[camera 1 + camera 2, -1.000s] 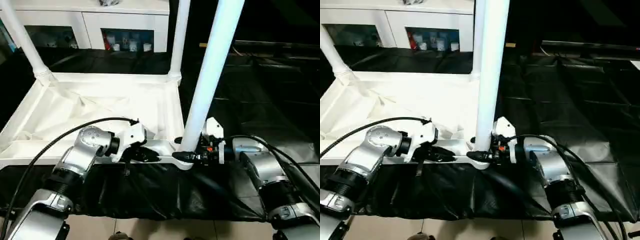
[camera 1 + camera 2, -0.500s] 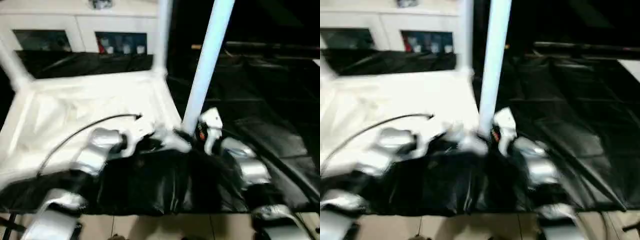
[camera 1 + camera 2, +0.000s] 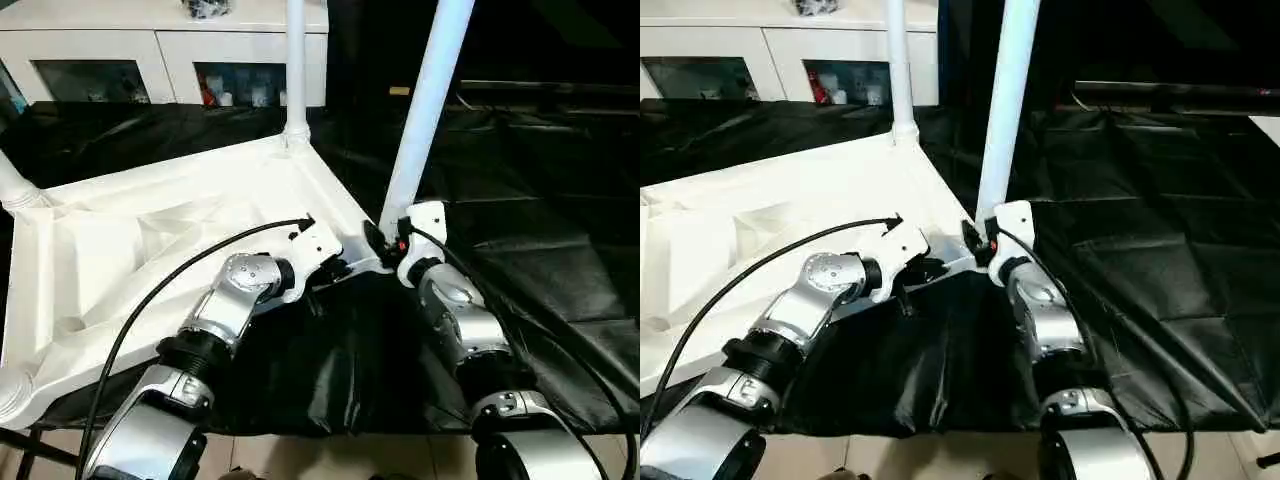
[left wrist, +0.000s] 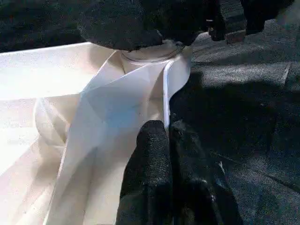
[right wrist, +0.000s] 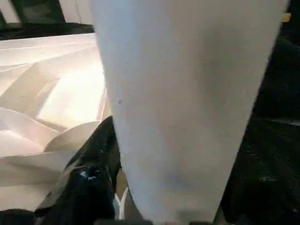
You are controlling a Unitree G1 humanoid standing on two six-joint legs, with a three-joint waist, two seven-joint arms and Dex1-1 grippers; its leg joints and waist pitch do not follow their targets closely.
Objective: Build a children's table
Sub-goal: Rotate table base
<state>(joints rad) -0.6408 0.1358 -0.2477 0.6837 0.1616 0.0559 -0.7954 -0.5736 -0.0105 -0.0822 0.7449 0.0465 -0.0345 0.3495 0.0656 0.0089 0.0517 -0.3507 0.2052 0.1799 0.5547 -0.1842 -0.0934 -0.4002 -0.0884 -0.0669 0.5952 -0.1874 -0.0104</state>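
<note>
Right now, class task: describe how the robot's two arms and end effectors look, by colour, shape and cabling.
Both forearms are silver, rounded metal segments with ribbed black joints. Each wrist carries a white housing. The left end effector has thick black padded fingers; the right end effector is black with a small orange-red detail. Black cables loop along both arms.

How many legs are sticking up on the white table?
3 for sure: one leg at the near corner by the right gripper, one at the far corner, one at the left. A fourth may be hidden.

robot test room, black sheet [image 3: 560,250] covering the work surface, white glass-doored cabinet [image 3: 160,50] behind
</note>
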